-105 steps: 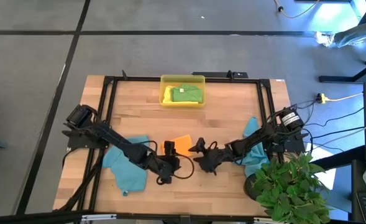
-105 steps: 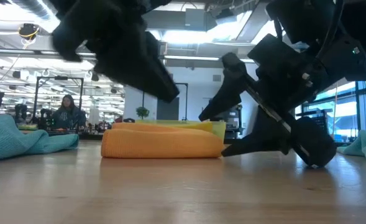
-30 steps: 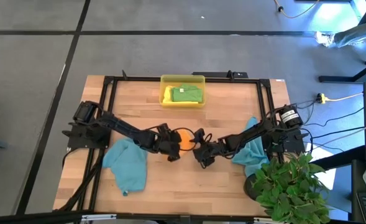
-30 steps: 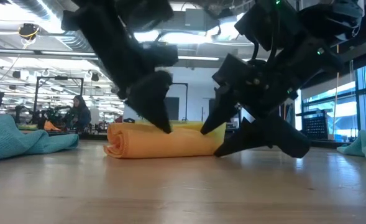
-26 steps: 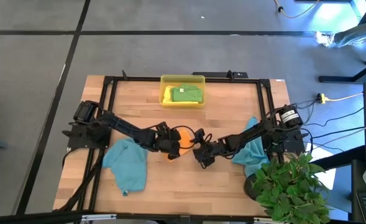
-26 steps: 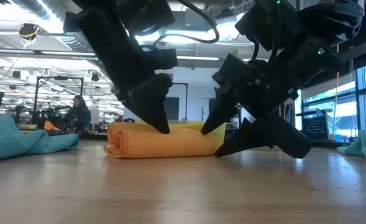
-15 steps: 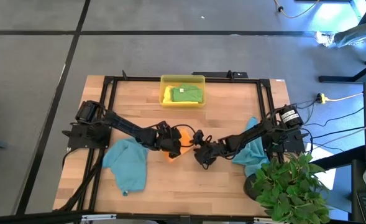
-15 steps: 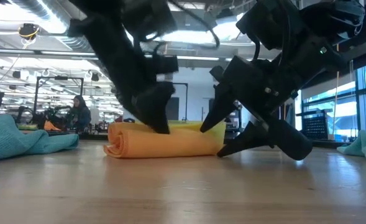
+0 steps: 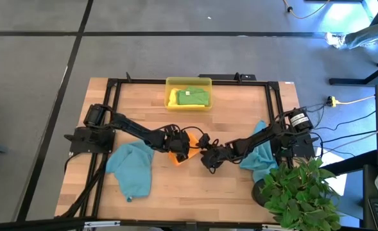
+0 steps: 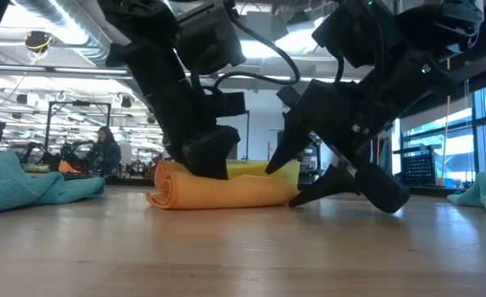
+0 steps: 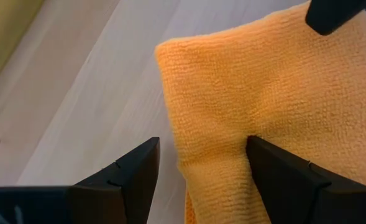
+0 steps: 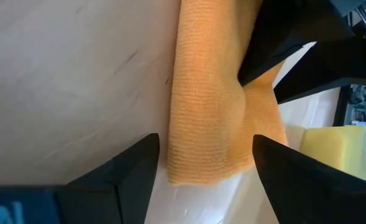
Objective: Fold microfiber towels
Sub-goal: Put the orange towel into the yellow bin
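Two grippers now meet over the orange towel (image 9: 178, 156) near the middle of the tabletop (image 9: 240, 115), well in from every edge. A few seconds ago the left gripper (image 9: 181, 149) was above the towel; it has since come down onto the cloth and moved toward the far edge, and in the low view the rolled left end of the orange towel (image 10: 222, 192) has stayed roughly in place. The right gripper (image 9: 206, 154) has barely moved and keeps its place at the towel's right end.

Left gripper (image 11: 198, 168): fingers spread wide, pressed down on the towel, one finger (image 11: 282, 177) resting on the orange cloth (image 11: 257, 93) and the other just off its edge over bare wood. Right gripper (image 12: 204, 162): also spread wide, straddling the towel's end, the orange fabric (image 12: 207, 112) lying between its fingers; neither gripper pinches the cloth.

Elsewhere, one teal towel (image 9: 132, 168) lies crumpled toward the front left corner, another teal towel (image 9: 259, 154) is bunched by the right edge under the right arm, and the green towel (image 9: 192, 96) lies with the yellow one (image 9: 173, 97) in the yellow tray (image 9: 189, 81) at the middle of the far edge
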Action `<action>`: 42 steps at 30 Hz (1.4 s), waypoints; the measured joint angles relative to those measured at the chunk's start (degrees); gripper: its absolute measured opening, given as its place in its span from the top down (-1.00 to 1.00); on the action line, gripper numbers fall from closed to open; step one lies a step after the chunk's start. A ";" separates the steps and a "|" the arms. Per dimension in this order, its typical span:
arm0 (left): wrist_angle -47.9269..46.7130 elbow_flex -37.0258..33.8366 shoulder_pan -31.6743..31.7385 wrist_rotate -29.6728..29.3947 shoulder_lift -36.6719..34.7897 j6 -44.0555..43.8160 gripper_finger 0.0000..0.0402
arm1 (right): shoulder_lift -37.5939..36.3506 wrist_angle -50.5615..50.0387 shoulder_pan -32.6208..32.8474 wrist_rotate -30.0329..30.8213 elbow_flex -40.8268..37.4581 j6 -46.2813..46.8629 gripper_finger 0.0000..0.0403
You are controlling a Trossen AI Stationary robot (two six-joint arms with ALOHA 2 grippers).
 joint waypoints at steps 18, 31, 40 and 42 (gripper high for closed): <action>0.23 -0.13 0.02 0.41 0.09 1.39 -0.17 | 0.00 1.03 -1.42 -1.96 -0.06 -5.22 -0.30; 0.28 -0.17 0.00 0.52 0.09 1.42 -0.17 | 0.02 4.45 -1.36 -3.28 -0.06 -5.36 0.04; 0.37 -0.20 0.00 0.42 0.09 2.38 -0.17 | 0.02 4.40 -1.36 -3.64 -0.06 -5.55 0.33; 0.52 -0.20 -0.35 -0.92 0.09 4.16 -0.17 | 0.02 4.39 -1.36 -4.38 -0.06 -5.55 0.42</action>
